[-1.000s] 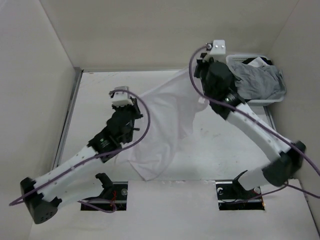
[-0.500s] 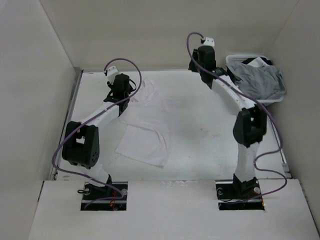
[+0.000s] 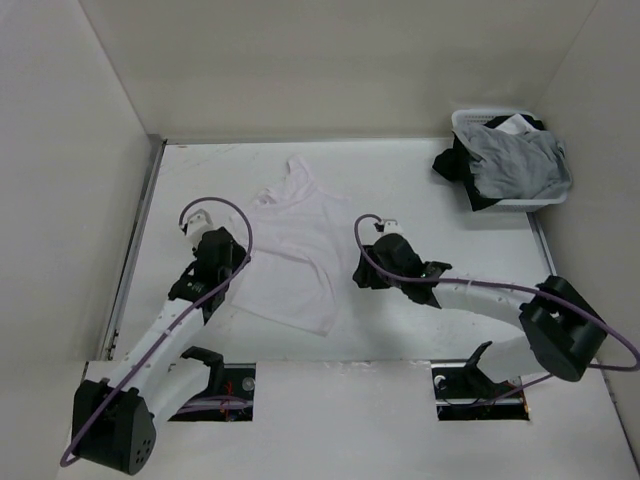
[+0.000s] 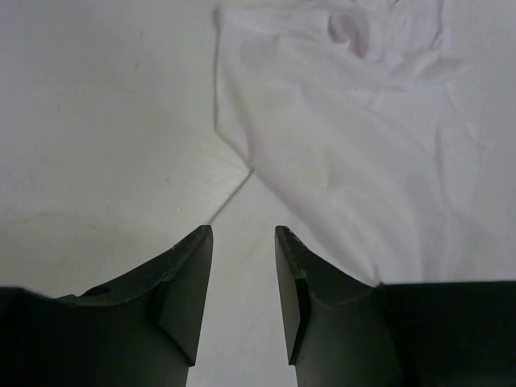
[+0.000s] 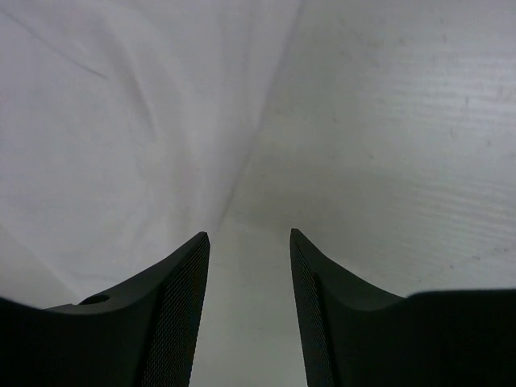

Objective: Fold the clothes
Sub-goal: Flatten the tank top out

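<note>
1. White surface point(image 3: 440, 215) boxed by pale walls point(image 3: 300, 60); a basket point(image 3: 470, 115) of grey and dark garments point(image 3: 515, 160) sits in a far corner.
2. White top point(image 3: 300, 250) lies flat, well apart from the basket, to its left and nearer the surface's near edge.
3. Left gripper point(image 4: 243, 234) is at the top's side farthest from the basket, right gripper point(image 5: 248, 238) at the side facing it; both have jaws parted and hold nothing.
4. Likely next: pinch both side edges low and evenly, together, so the fabric folds without dragging.
5. Strap end points to the far wall, almost level with the basket. Hem points to the near edge, so the long axis runs far to near.
</note>
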